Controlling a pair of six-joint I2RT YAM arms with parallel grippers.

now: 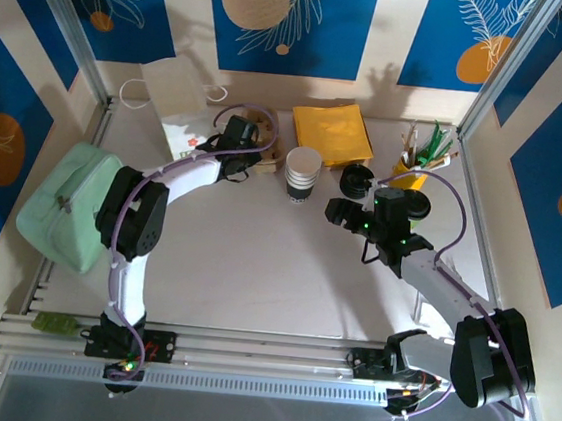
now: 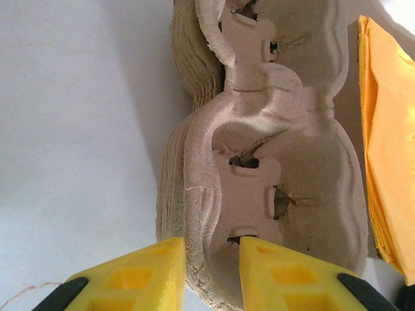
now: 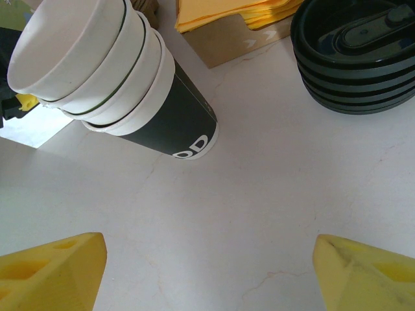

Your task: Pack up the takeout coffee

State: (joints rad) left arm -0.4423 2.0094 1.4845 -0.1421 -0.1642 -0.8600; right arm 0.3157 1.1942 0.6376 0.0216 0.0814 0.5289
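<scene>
The takeout coffee is out of view. My left gripper (image 1: 246, 144) (image 2: 212, 272) is at the back of the table on a stack of brown pulp cup carriers (image 1: 267, 121) (image 2: 259, 162). Its yellow fingers sit on either side of the top carrier's near rim, one outside and one inside a cup well, and both press the pulp. My right gripper (image 1: 347, 202) (image 3: 207, 272) hangs open over bare tabletop, with nothing between its fingers. Just ahead of it stand a stack of lidless white cups (image 1: 302, 173) (image 3: 97, 71) and a pile of black lids (image 1: 357, 178) (image 3: 353, 58).
A white paper bag (image 1: 177, 99) lies at the back left, and a mint green bag (image 1: 71, 204) sits at the table's left edge. Yellow napkins (image 1: 332, 130) (image 2: 389, 142) lie beside the carriers. A yellow holder with stirrers (image 1: 412, 164) stands at the back right.
</scene>
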